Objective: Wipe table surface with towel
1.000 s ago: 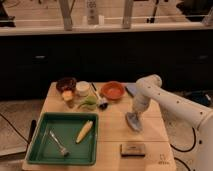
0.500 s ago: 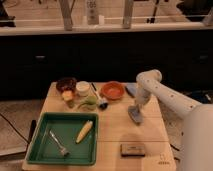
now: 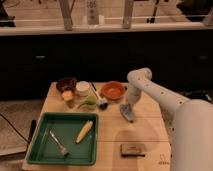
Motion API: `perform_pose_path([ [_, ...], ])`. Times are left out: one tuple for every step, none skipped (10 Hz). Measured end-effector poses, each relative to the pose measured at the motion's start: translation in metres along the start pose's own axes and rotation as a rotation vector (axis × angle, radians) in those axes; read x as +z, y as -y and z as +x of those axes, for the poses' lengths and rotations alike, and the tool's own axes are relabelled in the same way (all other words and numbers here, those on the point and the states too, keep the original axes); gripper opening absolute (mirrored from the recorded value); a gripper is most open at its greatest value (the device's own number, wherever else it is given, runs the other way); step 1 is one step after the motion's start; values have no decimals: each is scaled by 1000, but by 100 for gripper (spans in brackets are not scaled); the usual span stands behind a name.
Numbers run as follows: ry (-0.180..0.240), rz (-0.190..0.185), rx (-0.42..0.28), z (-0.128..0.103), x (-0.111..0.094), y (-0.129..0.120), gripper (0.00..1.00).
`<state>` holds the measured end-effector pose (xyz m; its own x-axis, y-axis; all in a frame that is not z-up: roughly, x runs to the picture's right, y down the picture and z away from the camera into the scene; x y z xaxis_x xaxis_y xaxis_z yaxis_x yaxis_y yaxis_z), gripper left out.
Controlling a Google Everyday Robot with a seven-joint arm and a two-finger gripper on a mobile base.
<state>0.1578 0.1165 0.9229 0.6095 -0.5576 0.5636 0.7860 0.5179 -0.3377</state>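
The light tan wooden table surface (image 3: 132, 132) fills the lower middle of the camera view. A small blue-grey towel (image 3: 127, 113) lies bunched on it, just in front of the orange bowl (image 3: 113, 91). My white arm comes in from the right and bends down over the towel. Its gripper (image 3: 128, 106) presses down onto the towel, shut on the cloth. The fingertips are hidden in the folds.
A green tray (image 3: 42, 145) at the front left holds a fork (image 3: 59, 143) and a corn cob (image 3: 84, 131). A dark bowl (image 3: 66, 84), a white cup (image 3: 82, 89) and green items (image 3: 89, 103) crowd the back left. A small dark block (image 3: 132, 149) lies near the front edge.
The arm has swung left and toward the back of the table, dragging the towel with it closer to the orange bowl.
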Motion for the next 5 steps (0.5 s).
perform_pose_path([
  [6,9,-46,-17,-1,5,0],
  [7,12,-76,-29,-3,3,0],
  [7,10,-95,-37,-4,-2,0],
  [11,6,-120,-51,-5,-10,0],
  [12,-5,-128,-61,-5,-22,0],
])
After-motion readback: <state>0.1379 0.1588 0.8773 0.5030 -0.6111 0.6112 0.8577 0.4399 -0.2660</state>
